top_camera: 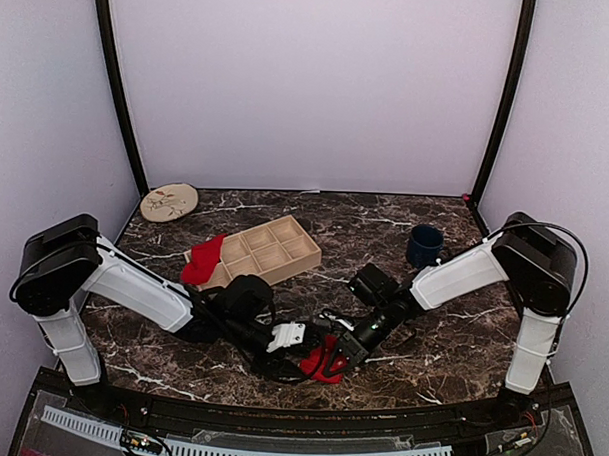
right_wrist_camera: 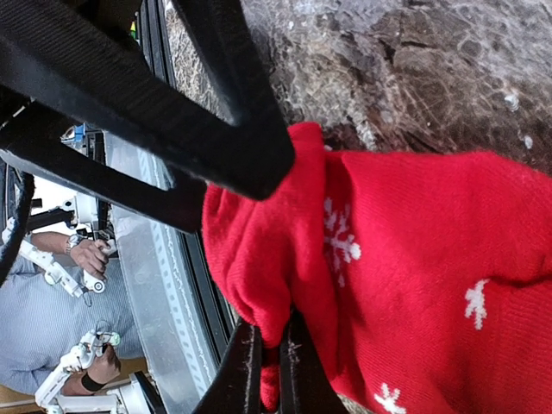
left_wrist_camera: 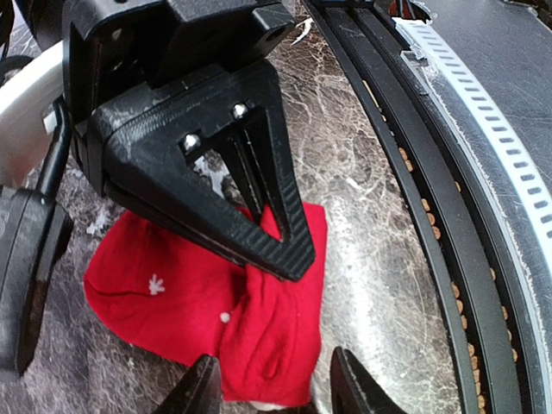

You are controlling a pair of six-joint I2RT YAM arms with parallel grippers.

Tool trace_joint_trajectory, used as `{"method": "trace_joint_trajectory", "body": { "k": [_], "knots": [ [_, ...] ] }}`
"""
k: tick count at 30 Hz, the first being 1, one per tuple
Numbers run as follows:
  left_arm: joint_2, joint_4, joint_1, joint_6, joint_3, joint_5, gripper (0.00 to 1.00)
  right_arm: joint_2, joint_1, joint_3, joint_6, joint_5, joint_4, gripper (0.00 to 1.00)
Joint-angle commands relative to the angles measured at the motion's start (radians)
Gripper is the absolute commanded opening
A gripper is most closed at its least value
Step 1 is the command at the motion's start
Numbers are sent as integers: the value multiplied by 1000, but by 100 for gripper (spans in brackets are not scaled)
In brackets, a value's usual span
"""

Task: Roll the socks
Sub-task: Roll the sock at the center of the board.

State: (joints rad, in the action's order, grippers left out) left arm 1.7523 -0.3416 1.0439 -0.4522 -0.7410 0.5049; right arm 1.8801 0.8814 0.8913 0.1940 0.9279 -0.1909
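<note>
Dark marbled counter [top_camera: 385, 216], items listed left to right. A round pale disc [top_camera: 169, 201] is set at the far left corner. A draped sock [top_camera: 203, 260], red, is laid over the left end of a wooden tray [top_camera: 274, 249] that is divided into compartments. Near the front edge, the left hand [left_wrist_camera: 272, 388] is held spread, its fingers placed on either side of one end of the snowflake sock [left_wrist_camera: 198, 302]; no clamping is seen. That sock, red with white flakes, is folded and bunched up on the counter between the two hands. The right hand [right_wrist_camera: 269, 379] is pressed together, a fold of the snowflake sock being pinched at its edge. A dark blue cup [top_camera: 424, 245] is stood upright farther back on the right.
</note>
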Motion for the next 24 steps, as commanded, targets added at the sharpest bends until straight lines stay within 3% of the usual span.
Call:
{"method": "trace_joint_trajectory", "body": {
  "k": [1,18,24],
  "knots": [
    [19,26,8,-49,-41,18,46,17,-4,10,-10,13,-31,0],
    [86,146,20,-140,-109,60,44,16,-19,-4,-7,44,-20,0],
    [124,203,25,-168,-158,63,34,17,-19,-4,-8,49,-21,0]
  ]
}}
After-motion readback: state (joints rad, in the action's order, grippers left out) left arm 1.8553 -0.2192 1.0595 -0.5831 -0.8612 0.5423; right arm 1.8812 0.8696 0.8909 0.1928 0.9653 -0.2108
